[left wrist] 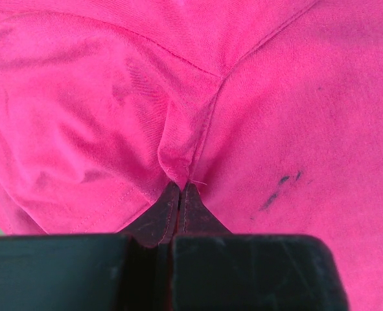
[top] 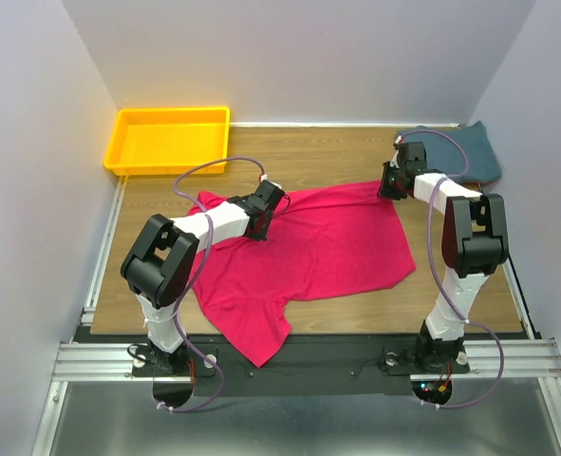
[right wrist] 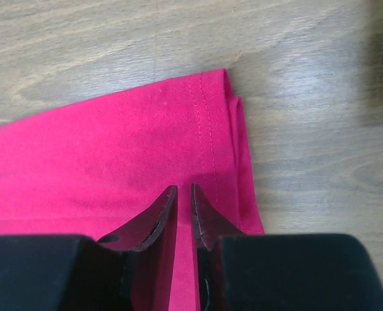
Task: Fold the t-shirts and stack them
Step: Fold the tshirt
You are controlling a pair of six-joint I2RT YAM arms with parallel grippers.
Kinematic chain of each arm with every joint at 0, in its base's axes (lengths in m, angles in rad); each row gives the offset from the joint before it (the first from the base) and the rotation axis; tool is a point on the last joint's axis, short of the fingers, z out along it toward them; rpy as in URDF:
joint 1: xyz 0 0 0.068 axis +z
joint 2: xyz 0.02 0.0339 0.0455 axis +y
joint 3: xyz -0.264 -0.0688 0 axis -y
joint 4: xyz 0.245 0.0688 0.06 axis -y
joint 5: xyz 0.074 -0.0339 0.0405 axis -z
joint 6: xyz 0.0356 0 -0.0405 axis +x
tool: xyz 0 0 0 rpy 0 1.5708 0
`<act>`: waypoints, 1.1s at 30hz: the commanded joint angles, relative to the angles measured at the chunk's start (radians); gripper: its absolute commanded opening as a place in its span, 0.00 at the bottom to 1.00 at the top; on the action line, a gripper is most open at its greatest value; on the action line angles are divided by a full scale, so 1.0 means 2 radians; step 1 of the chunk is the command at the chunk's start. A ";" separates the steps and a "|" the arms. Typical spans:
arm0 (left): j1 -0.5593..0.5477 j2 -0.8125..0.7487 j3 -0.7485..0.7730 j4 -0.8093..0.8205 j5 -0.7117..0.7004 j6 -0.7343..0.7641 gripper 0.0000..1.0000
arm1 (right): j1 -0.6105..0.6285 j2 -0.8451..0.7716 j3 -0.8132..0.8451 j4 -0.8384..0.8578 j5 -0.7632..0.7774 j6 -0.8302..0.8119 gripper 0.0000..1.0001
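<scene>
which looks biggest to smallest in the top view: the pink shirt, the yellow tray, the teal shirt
1. pink shirt
2. yellow tray
3. teal shirt: close to the tray in size, and the right arm hides part of it, so the order of these two is unsure

The pink shirt (top: 342, 249) is bright crimson (a few dark smudges (left wrist: 280, 192) beside a seam); teal shirt (top: 479, 152) dusty blue; tray (top: 171, 113) yellow; table (top: 318, 157) pale wood grain; arms (top: 225, 221) white and black.

matt cloth t-shirt (top: 337, 247), grained wood table (top: 327, 157)
</scene>
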 commanded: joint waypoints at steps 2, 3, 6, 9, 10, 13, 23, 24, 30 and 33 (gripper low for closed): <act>-0.004 -0.001 0.006 0.001 -0.003 -0.004 0.00 | 0.006 -0.031 -0.012 0.004 -0.006 -0.008 0.19; -0.003 -0.001 0.006 0.001 -0.002 -0.005 0.00 | 0.006 -0.033 -0.014 0.003 -0.007 -0.008 0.19; -0.004 -0.001 0.007 0.001 -0.002 -0.005 0.00 | 0.006 -0.035 -0.023 0.002 -0.010 -0.010 0.18; -0.003 -0.001 0.006 0.001 -0.002 -0.005 0.00 | 0.006 -0.037 -0.028 0.000 -0.014 -0.010 0.18; -0.004 -0.001 0.005 0.001 -0.003 -0.005 0.00 | 0.006 -0.039 -0.029 -0.001 -0.017 -0.009 0.18; -0.003 -0.001 0.005 0.002 -0.002 -0.006 0.00 | 0.006 -0.043 -0.034 -0.001 -0.020 -0.008 0.18; -0.003 -0.003 0.005 0.005 -0.003 -0.017 0.03 | 0.007 -0.050 -0.059 -0.002 -0.011 -0.006 0.18; -0.003 -0.005 0.004 0.007 -0.004 -0.019 0.08 | 0.006 -0.051 -0.060 -0.003 -0.011 -0.006 0.18; 0.016 -0.043 0.006 0.021 0.000 -0.032 0.61 | 0.006 -0.071 -0.058 -0.004 -0.003 0.001 0.18; 0.046 -0.072 0.006 0.033 0.009 -0.038 0.70 | 0.006 -0.082 -0.044 -0.003 0.012 0.007 0.18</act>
